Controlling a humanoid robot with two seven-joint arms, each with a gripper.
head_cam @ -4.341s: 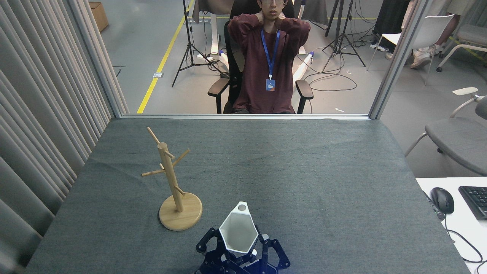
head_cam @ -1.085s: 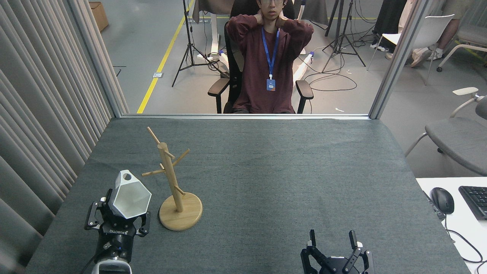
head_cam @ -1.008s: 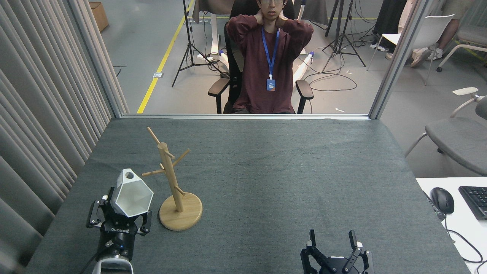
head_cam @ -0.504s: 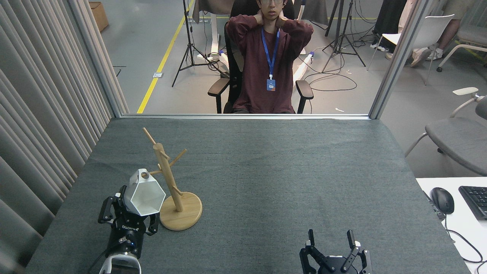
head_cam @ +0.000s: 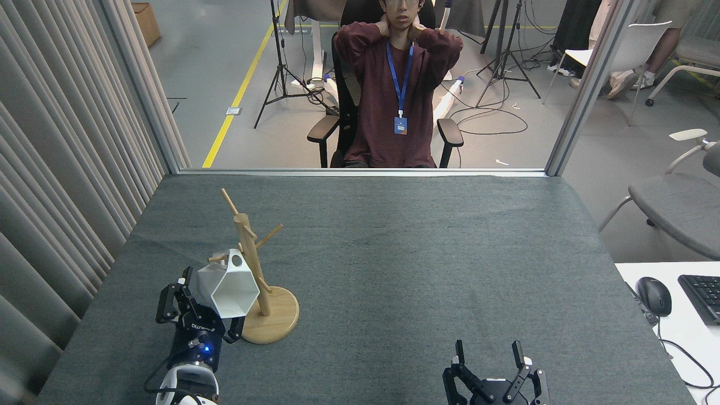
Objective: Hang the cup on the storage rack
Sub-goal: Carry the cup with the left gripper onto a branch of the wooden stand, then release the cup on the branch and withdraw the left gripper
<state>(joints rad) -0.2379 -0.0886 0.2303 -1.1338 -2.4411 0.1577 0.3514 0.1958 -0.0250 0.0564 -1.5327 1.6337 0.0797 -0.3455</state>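
Observation:
The white hexagonal cup (head_cam: 228, 289) is tilted with its mouth toward me and its body between the fingers of my left gripper (head_cam: 203, 308), which is opening. The cup's tab with the round hole (head_cam: 236, 260) rests against the pole of the wooden storage rack (head_cam: 249, 247), at the root of the left-pointing peg (head_cam: 217, 258), whose tip sticks out to the left of the tab. Whether that peg passes through the hole I cannot tell. The rack's disc base (head_cam: 278, 323) sits partly behind the cup. My right gripper (head_cam: 488, 353) stands open and empty at the near edge.
A grey cloth-covered table (head_cam: 422, 264) ends at a metal rail at the back. A seated person (head_cam: 399, 84) faces me beyond it. A curtain (head_cam: 62, 169) lines the left side. A mouse (head_cam: 654, 296) and keyboard (head_cam: 703, 295) lie on a white desk at right.
My left gripper has carried the cup leftward from the centre and tilted it toward the rack, bringing the tab up to the pole. The rack leaned left half a second ago and now stands straighter. My right gripper moved to the right and a little lower.

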